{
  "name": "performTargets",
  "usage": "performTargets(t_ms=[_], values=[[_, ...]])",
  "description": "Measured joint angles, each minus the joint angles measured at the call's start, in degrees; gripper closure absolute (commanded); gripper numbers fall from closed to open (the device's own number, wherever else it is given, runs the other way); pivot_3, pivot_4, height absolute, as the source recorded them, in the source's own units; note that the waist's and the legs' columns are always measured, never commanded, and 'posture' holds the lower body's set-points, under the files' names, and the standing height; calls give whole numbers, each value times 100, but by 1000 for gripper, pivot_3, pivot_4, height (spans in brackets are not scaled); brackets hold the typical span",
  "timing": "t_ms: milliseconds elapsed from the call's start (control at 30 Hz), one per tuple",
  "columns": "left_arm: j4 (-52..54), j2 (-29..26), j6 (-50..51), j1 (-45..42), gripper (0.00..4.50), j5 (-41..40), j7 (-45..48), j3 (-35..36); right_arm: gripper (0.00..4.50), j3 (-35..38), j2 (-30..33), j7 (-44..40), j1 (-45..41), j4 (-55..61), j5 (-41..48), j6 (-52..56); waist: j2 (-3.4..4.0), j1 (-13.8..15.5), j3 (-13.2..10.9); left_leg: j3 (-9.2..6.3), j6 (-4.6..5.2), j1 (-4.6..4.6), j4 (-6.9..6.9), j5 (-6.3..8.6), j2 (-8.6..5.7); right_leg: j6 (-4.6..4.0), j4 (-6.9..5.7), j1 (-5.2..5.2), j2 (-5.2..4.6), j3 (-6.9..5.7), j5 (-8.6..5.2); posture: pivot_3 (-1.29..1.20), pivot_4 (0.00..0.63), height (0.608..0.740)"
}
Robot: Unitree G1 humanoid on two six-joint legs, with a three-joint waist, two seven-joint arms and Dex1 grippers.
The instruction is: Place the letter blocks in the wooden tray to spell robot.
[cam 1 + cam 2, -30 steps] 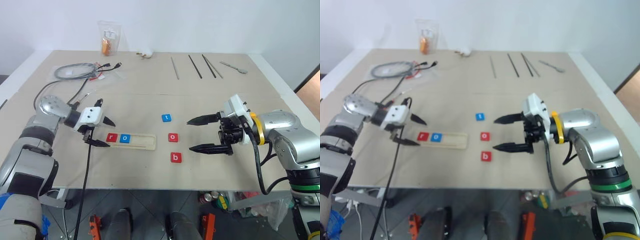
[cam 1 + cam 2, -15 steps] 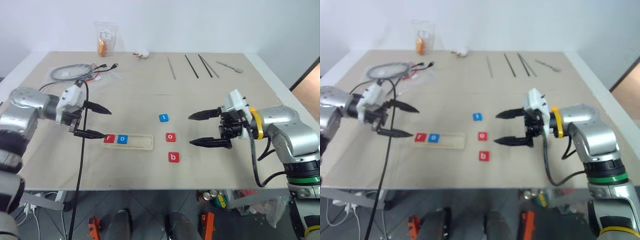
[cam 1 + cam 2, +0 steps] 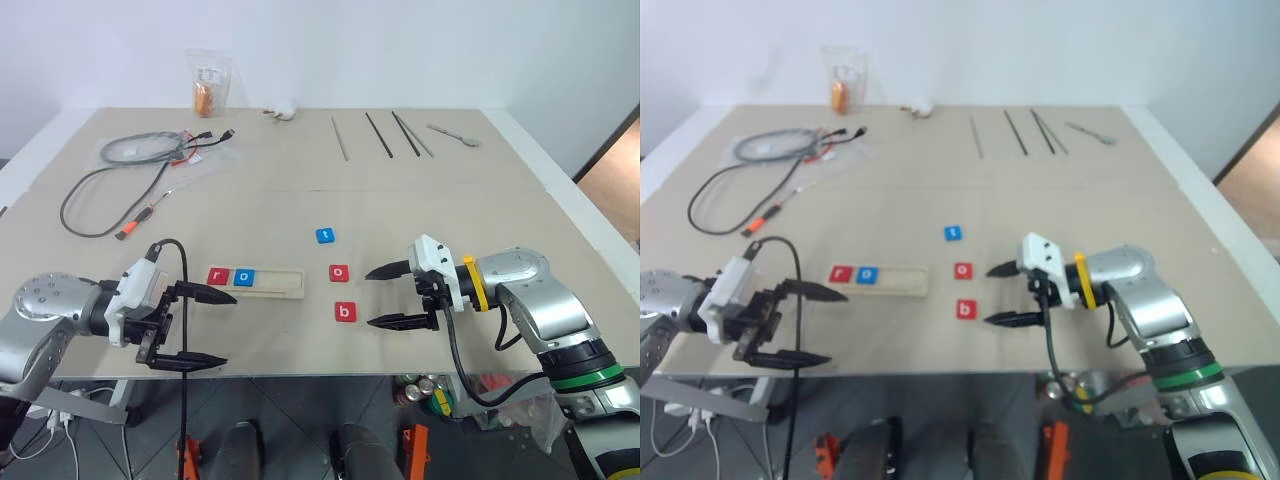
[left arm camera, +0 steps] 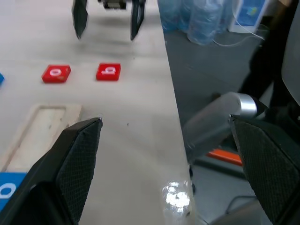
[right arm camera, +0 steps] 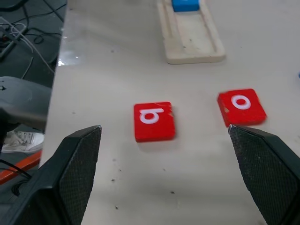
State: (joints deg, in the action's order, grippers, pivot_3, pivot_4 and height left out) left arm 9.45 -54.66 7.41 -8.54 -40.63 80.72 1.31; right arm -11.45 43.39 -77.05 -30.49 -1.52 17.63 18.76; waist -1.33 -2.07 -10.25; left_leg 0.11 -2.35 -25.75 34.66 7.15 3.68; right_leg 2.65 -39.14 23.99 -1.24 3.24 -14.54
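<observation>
Wooden tray [image 3: 277, 283] long axis left-right; r, o at left end.

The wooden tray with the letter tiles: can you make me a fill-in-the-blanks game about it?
1. The long pale wooden tray already holds ___ tiles.
2. The red r tile sits beside a blue tile with the letter ___.
3. The red b tile lies on the ___.
4. The loose blue tile shows the letter ___.

Missing words: two; o; table; t
</observation>
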Motion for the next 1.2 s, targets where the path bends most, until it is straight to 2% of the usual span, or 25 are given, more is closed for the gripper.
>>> performTargets(t_ms=[400, 767, 867, 1000, 1100, 1200], values=[[134, 935, -124, 458, 44, 410, -976, 459, 0, -261, -556, 437, 14, -367, -594, -403, -4, 2, 2, 9, 0, 21, -3, 0, 1, -1, 3, -7, 2, 8, 2, 0, 150, 740], [445, 1315, -139, 982, 44, 547, -1276, 579, 0, -383, -613, 432, 98, -437, -689, -463, -5, 1, 1, 11, -2, 22, -10, 1, 1, 3, 5, -6, 2, 14, -3, 0, 150, 740], [468, 1332, -174, 994, 0, 604, -1235, 574, 802, -412, -723, 515, 96, -553, -779, -531, -5, 1, 2, 11, -2, 23, -10, 1, 0, 0, 5, -6, 2, 14, -1, 0, 150, 740], [468, 1366, -256, 951, 0, 651, -1107, 551, 2312, -420, -873, 643, 41, -704, -856, -671, -7, 0, 3, 11, -2, 27, -10, 1, 0, -5, 5, -8, 2, 15, 1, 0, 150, 740], [466, 1388, -272, 897, 0, 682, -1022, 523, 3237, -417, -938, 710, 20, -760, -859, -698, -8, 0, 3, 11, -2, 29, -10, 1, 0, -9, 5, -8, 2, 15, 4, 0, 150, 740], [453, 1491, -279, 818, 0, 702, -1013, 477, 3318, -415, -940, 718, 18, -770, -849, -695, -8, 0, 3, 11, -2, 30, -10, 1, 0, -11, 5, -9, 2, 14, 6, 0, 150, 740]])
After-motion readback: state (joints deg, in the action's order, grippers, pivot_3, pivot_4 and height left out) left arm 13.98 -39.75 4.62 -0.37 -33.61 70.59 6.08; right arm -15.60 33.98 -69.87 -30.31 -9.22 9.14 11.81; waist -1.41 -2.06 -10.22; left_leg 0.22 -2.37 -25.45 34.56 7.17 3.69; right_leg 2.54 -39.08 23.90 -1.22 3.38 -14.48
